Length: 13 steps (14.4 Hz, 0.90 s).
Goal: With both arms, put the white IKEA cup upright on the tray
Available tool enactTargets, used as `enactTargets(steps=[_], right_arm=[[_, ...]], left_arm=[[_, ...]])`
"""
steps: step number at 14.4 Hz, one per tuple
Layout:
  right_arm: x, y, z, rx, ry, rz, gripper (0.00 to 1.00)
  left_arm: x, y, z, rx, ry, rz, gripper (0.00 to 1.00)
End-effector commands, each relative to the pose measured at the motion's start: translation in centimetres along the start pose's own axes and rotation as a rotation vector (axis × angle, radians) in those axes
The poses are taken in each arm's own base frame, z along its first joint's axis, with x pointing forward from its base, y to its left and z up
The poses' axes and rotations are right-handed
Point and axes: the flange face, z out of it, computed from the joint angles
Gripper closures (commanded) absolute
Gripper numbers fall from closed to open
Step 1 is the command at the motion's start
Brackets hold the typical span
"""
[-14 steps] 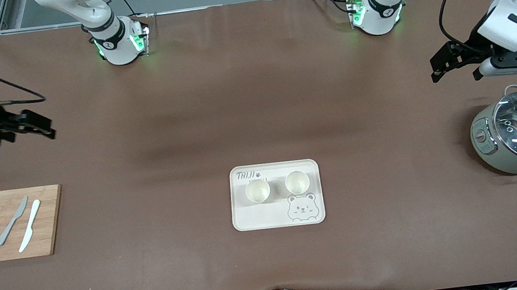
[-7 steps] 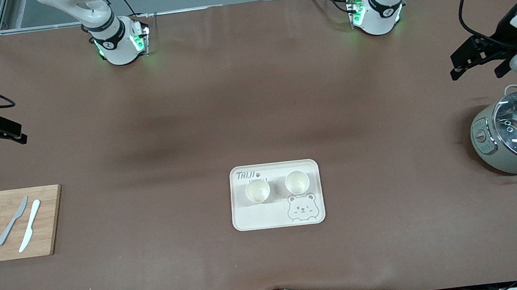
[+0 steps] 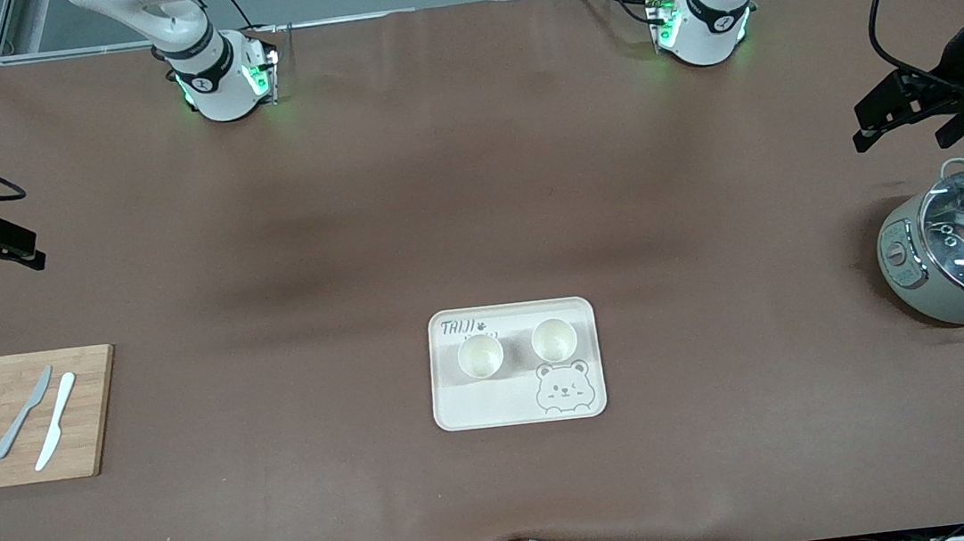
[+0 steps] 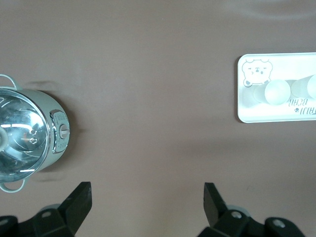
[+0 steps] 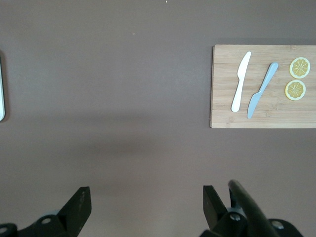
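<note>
Two white cups (image 3: 480, 356) (image 3: 554, 340) stand upright side by side on the cream bear tray (image 3: 496, 402) at the middle of the table. The left wrist view also shows the tray (image 4: 276, 112) and a cup (image 4: 276, 92). My left gripper (image 3: 902, 132) is open and empty, up over the table at the left arm's end, near the pot; its open, empty jaws show in its wrist view (image 4: 148, 190). My right gripper (image 3: 30, 248) is open and empty over the right arm's end; in its wrist view (image 5: 146, 193) only bare table lies between its jaws.
A grey-green pot with a glass lid (image 3: 963, 248) stands at the left arm's end, also in the left wrist view (image 4: 27, 138). A wooden cutting board (image 3: 94, 410) with two knives and two lemon slices lies at the right arm's end, and shows in the right wrist view (image 5: 222, 113).
Both arms have drawn outward toward their own ends of the table, most of it in the first half second. Both grippers stay open and empty. The cups and tray have not moved.
</note>
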Motion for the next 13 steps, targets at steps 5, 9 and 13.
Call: enactTargets(steps=[5, 9, 13], right_arm=[[-0.4, 0.3, -0.7, -0.012, 0.008, -0.009, 0.0], [-0.3, 0.3, -0.6, -0.012, 0.01, -0.007, 0.0], [-0.3, 0.3, -0.4, -0.012, -0.001, -0.001, 0.0]], left_arm=[[0.2, -2.6, 0.1, 0.074, -0.027, 0.098, 0.0], [-0.2, -4.1, -0.1, 0.073, -0.047, 0.072, 0.0], [-0.1, -4.1, 0.0, 0.063, -0.044, 0.054, 0.0]])
